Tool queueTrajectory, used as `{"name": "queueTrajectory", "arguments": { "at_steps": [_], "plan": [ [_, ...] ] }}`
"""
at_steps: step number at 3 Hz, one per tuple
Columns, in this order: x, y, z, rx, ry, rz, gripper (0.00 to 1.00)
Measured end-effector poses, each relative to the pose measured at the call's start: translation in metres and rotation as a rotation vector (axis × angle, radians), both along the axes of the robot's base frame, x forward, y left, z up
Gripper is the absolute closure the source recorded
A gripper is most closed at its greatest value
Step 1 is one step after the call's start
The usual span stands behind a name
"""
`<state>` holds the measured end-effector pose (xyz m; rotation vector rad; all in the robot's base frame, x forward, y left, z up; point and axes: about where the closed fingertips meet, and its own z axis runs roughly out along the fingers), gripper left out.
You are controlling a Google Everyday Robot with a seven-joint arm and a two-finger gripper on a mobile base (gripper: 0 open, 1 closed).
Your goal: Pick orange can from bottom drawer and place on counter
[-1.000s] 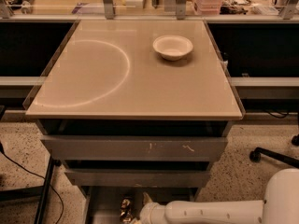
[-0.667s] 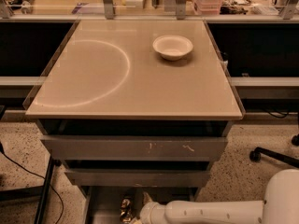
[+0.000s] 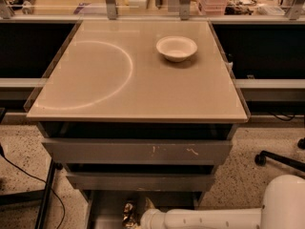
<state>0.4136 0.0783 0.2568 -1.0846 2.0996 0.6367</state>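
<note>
We see the counter (image 3: 157,92) filling the middle of the frame, beige and glossy, with a faint white arc (image 3: 125,80) on its left half and a white bowl (image 3: 176,48) at its upper right. Below its front edge sit two grey drawers, the upper drawer (image 3: 138,151) scratched on its face and the middle drawer (image 3: 140,181) beneath it.

At the bottom of the frame the bottom drawer (image 3: 106,209) stands pulled out. In it we see the orange can (image 3: 128,213), a small shiny golden shape, just left of centre. The robot's white arm (image 3: 209,218) reaches in from the lower right corner. Its gripper (image 3: 142,213) is down inside the drawer, right beside the can. We cannot tell whether it holds the can or only stands against it.
</note>
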Motion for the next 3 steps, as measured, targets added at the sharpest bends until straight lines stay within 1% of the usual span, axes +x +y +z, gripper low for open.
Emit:
{"name": "queueTrajectory", "arguments": {
  "at_steps": [1, 2, 3],
  "plan": [
    [0.007, 0.012, -0.023, -0.014, -0.014, 0.009, 0.00],
    [0.026, 0.034, -0.056, -0.049, -0.016, 0.045, 0.00],
    [0.026, 0.037, -0.062, -0.048, -0.007, 0.043, 0.00]
  ]
}}
